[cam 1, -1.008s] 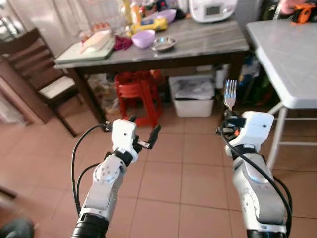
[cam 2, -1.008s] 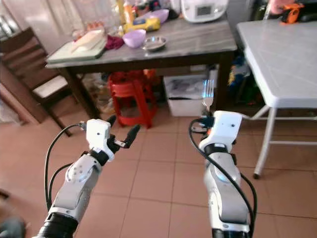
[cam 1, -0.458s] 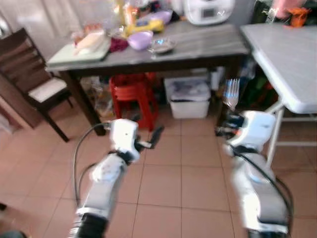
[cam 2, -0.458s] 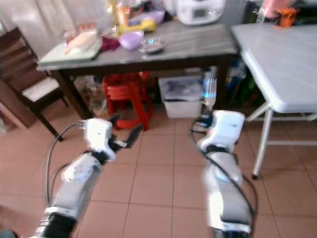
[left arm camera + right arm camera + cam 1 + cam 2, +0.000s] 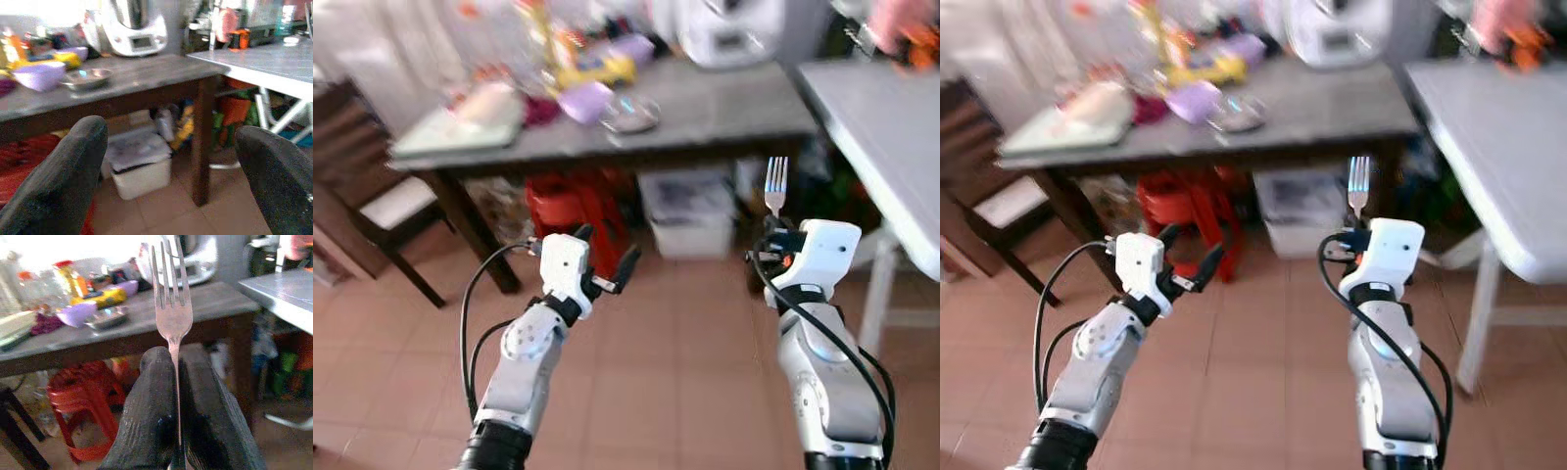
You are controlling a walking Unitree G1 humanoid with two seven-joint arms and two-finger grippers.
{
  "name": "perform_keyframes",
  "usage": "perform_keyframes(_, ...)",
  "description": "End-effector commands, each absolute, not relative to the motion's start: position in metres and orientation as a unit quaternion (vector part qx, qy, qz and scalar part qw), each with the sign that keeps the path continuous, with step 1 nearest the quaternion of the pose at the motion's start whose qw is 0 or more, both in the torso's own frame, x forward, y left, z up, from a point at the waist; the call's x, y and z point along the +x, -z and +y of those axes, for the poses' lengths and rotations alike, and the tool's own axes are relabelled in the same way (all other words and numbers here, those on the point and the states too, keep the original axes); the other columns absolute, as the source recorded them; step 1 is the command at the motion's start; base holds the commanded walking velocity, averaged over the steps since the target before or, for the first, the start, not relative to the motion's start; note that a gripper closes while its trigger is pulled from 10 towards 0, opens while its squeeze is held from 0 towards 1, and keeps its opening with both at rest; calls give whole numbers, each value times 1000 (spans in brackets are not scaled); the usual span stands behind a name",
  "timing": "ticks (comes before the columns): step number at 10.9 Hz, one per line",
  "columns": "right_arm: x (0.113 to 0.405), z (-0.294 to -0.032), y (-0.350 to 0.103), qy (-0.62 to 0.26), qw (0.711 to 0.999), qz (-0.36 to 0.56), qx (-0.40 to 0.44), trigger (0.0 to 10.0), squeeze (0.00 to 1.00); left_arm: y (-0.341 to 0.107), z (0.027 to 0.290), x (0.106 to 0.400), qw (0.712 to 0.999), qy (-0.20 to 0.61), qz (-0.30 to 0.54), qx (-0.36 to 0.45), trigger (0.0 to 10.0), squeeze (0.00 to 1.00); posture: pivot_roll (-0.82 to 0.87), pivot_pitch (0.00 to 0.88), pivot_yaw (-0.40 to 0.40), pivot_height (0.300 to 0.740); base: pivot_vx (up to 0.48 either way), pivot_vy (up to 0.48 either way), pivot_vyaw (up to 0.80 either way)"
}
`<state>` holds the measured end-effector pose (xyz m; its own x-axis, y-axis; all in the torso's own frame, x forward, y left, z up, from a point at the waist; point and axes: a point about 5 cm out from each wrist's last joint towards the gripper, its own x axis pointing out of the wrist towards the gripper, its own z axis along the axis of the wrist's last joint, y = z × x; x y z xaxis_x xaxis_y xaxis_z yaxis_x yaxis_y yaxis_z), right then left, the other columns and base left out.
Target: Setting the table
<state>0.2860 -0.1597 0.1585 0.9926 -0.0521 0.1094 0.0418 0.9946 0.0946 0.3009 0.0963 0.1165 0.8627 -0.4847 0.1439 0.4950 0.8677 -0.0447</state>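
A silver fork (image 5: 775, 183) stands upright with its tines up, pinched in my right gripper (image 5: 775, 235), which is shut on its handle (image 5: 175, 382). My left gripper (image 5: 604, 264) hangs at about the same height over the tiled floor, its two black fingers (image 5: 63, 176) spread open with nothing between them. A dark grey table (image 5: 724, 98) stands ahead, and a white table (image 5: 891, 117) is at the right. Both arms are held out over the floor, short of either table.
On the dark table are a purple bowl (image 5: 589, 98), a steel bowl (image 5: 632, 111), a white appliance (image 5: 729, 29) and a tray (image 5: 460, 122). Under it stand red stools (image 5: 570, 211) and a white bin (image 5: 690, 211). A wooden chair (image 5: 372, 186) is at the left.
The whole view has shifted and blurred as the camera moves; the tables look nearer. The fork stays held in the right gripper, and the left gripper stays open.
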Motion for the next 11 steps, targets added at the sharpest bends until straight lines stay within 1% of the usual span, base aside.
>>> perform_keyframes(1, 287, -149, -160, 7, 997, -58, 54, 10000, 0, -115, 107, 301, 967, 244, -60, -30, 10000, 0, -143, 25, 148, 740, 480, 0, 0)
perform_keyframes(2, 286, -148, -161, 2, 997, -61, 40, 10000, 0, -115, 106, 301, 967, 245, -59, -29, 10000, 0, -144, 27, 147, 740, 480, 0, 0)
perform_keyframes(11, 286, -148, -161, 2, 997, -61, 41, 10000, 0, -115, 106, 301, 967, 245, -59, -30, 10000, 0, -144, 27, 147, 740, 480, 0, 0)
